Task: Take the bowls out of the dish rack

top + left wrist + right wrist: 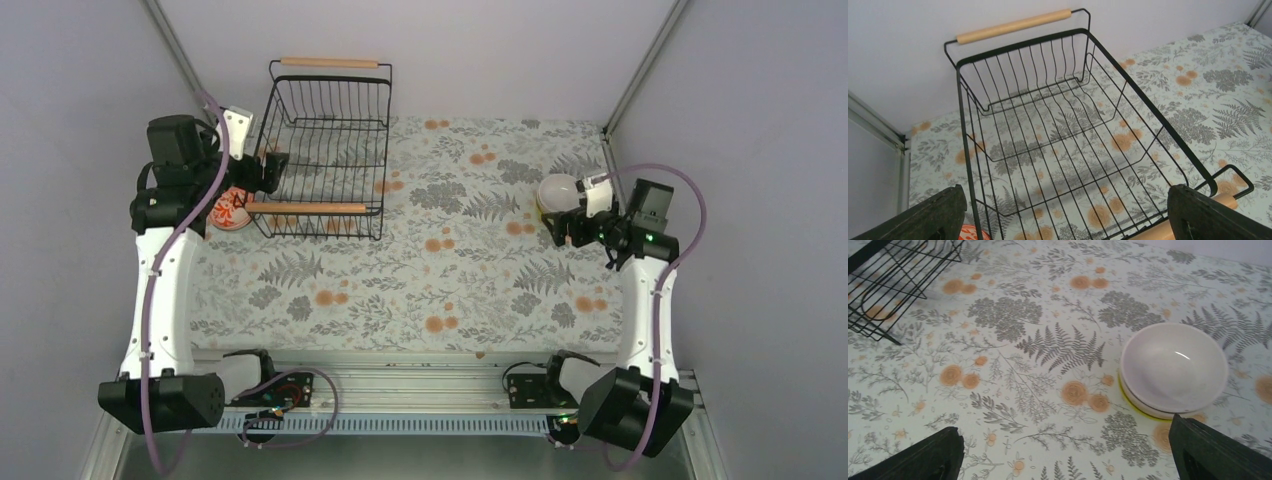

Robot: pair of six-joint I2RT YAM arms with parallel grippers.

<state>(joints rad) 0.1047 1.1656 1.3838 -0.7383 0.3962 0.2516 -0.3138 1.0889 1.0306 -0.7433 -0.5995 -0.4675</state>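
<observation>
**Bowls on the cloth, both grippers released**

Bowls first: we see three of them, and all sit on the floral tablecloth (420, 280), outside the dish rack (330, 150). Toward the right edge of the table, a white bowl (1173, 365) is nested in a yellow-green bowl (1125, 395), of which only a thin strip of rim shows beneath it. A white bowl with a red-orange pattern (232, 210) sits just left of the rack's near corner, partly hidden by the left arm.

The rack stands at the far left of the table, with one wooden handle (1013, 25) toward the back wall and the other (308, 208) on its near side. Through its wire floor we see only the cloth's ferns and orange blooms.

The left gripper (1066, 197) hovers over the rack's near left side. Its jaws are spread wide, with nothing between them.

The right gripper (1065, 432) is also released. Its fingers stand far apart, and the stacked pair lies just ahead of the right-hand finger. We cannot tell whether that finger touches the stack.
</observation>
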